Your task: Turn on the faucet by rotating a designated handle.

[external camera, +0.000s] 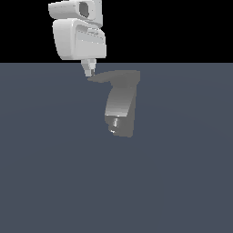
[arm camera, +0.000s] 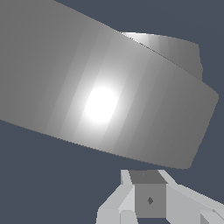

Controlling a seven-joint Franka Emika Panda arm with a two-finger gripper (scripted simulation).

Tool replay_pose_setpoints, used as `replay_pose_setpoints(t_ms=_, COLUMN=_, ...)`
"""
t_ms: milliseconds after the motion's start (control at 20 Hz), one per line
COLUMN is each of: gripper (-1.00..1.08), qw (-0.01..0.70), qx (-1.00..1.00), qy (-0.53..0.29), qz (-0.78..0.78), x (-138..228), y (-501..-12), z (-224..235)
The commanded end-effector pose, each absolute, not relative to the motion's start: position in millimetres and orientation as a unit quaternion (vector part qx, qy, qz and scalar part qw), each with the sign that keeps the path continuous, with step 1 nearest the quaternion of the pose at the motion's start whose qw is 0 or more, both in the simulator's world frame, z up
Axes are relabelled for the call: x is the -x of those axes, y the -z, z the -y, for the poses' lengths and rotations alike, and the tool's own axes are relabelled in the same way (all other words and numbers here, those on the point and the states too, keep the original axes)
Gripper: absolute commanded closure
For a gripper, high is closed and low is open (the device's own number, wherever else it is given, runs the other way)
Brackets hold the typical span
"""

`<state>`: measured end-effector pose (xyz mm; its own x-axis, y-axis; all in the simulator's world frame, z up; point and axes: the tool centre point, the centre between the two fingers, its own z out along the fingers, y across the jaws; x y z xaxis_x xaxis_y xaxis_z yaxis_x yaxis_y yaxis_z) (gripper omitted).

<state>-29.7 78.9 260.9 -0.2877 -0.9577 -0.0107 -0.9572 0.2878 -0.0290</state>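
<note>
Faucet [external camera: 120, 109] stands on dark floor [external camera: 50, 173], mid-scene, chunky grey body upright, small bright notch [external camera: 114, 123] low down. Handle [external camera: 102, 77], flat grey blade, juts from faucet top toward exterior view's left. Gripper [external camera: 91, 71] hangs beside handle tip, touching or just short of it. Fingers together, nothing between. Wrist view: handle [arm camera: 109, 87] fills frame, close.
</note>
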Motion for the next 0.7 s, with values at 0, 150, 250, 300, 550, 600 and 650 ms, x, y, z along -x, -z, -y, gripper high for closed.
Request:
replay_pose_setpoints(t_ms=0, gripper=1.08, qw=0.003, qx=0.594, qy=0.002, qz=-0.805, x=42.5, y=-251.2, z=-71.3)
replay_pose_setpoints(t_ms=150, gripper=1.08, qw=0.002, qx=0.594, qy=0.001, qz=-0.805, x=51.6, y=-250.3, z=-67.7)
replay_pose_setpoints(t_ms=250, gripper=1.08, qw=0.001, qx=0.593, qy=0.001, qz=-0.805, x=57.8, y=-249.7, z=-65.3)
replay_pose_setpoints(t_ms=300, gripper=1.08, qw=0.001, qx=0.593, qy=0.001, qz=-0.805, x=60.9, y=-249.4, z=-64.2)
replay_pose_setpoints(t_ms=550, gripper=1.08, qw=0.011, qx=0.595, qy=0.008, qz=-0.803, x=59.5, y=-259.7, z=-62.3)
replay_pose_setpoints(t_ms=600, gripper=1.08, qw=0.011, qx=0.595, qy=0.008, qz=-0.803, x=61.3, y=-259.2, z=-58.0)
replay_pose_setpoints(t_ms=650, gripper=1.08, qw=0.010, qx=0.595, qy=0.007, qz=-0.803, x=63.1, y=-258.7, z=-53.6)
